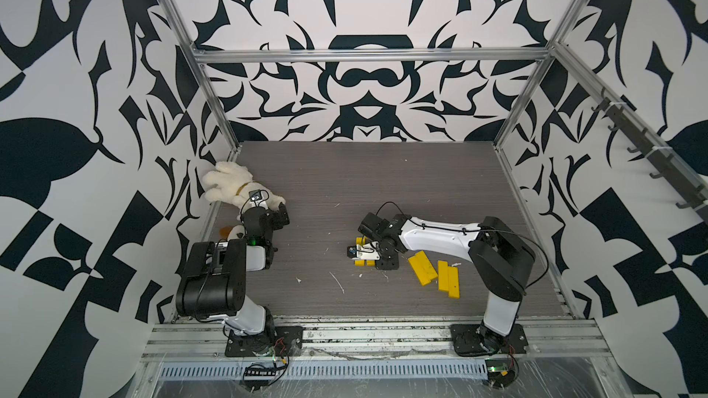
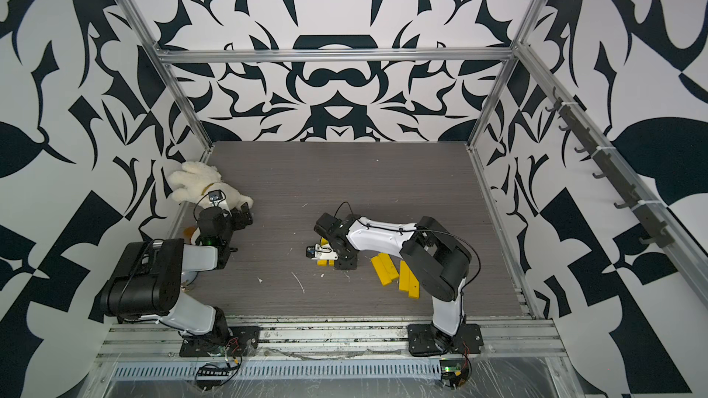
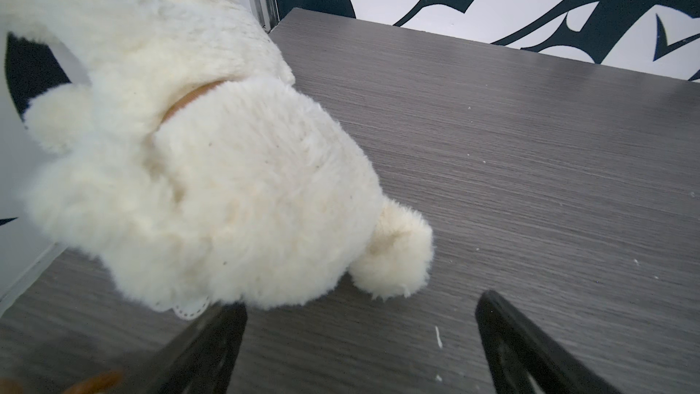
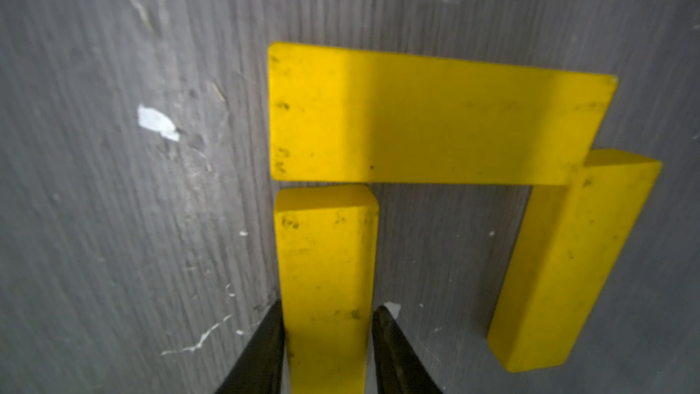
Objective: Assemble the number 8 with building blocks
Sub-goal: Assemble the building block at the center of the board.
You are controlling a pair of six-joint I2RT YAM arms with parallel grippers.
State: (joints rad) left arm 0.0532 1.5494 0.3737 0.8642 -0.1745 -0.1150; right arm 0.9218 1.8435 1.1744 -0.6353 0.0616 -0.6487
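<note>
Three flat yellow bars, scuffed, form open arch.

Left arm, right arm: white shells, black joints, thin black cables.

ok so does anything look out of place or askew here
A white plush toy lies beside the open left end effector, unrelated to the task. In the right wrist view, one side bar sits angled, jutting past the end of the crossbar instead of squarely under it.

Arch of three bars centrally; loose bars rightward; plush toy far-left.
</note>
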